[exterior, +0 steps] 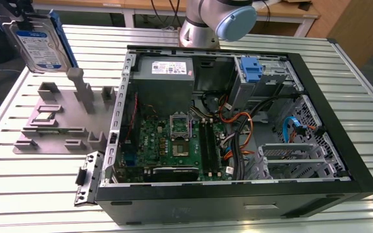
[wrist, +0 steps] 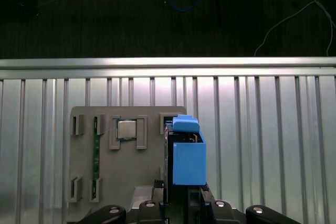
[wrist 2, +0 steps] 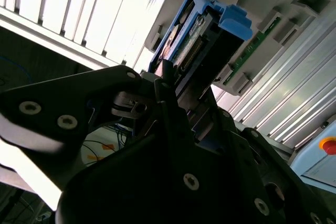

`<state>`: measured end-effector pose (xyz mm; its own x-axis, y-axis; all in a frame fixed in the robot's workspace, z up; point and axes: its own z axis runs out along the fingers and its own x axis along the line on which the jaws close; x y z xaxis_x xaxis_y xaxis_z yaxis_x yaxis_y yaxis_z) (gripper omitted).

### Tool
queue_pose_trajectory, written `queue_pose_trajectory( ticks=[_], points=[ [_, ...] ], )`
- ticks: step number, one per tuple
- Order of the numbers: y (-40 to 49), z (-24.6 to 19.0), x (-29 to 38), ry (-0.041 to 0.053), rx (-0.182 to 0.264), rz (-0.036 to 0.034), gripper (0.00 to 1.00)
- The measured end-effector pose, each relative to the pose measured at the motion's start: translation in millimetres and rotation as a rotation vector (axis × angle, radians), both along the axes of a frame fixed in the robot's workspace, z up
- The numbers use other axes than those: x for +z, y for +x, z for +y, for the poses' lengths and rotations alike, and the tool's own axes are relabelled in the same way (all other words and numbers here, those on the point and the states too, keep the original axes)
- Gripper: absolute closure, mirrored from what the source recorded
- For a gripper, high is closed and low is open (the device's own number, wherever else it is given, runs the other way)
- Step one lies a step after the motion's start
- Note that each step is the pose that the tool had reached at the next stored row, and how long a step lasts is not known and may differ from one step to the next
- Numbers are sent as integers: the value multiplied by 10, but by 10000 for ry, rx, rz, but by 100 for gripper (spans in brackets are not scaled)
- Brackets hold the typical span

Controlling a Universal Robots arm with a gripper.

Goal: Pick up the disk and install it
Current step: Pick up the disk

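The tool (wrist: 182, 202) is clamped on the disk (wrist: 186, 156), its dark fingers (wrist 2: 167, 77) pressed against both flat sides of the drive in its blue carrier. In the exterior view the disk (exterior: 41, 44) hangs upright from the tool, label side facing the camera, lifted off the table (exterior: 37, 184). Directly beneath the tool lies a grey fixture plate (exterior: 57, 121) with posts and slots. One tall post (exterior: 77, 80) stands just beside the disk's lower corner. In the first wrist view the plate (wrist: 126, 177) carries a square chip (wrist: 126, 128) and a green memory stick (wrist: 95, 156), both off to one side of the held disk. Well away from the tool, toward the exterior view's right, sits the open computer case (exterior: 358, 160), with a blue bracket (exterior: 251, 68) in its far bay.
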<state>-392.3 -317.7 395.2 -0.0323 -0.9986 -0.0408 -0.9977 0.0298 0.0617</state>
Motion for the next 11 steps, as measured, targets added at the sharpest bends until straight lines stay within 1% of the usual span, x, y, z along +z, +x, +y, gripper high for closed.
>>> queue_pose_trajectory(
  ticks=[7,11],
  points=[
    [0,0,24,0,0,0,65],
    [0,0,24,1,1,-1,65]
  ],
)
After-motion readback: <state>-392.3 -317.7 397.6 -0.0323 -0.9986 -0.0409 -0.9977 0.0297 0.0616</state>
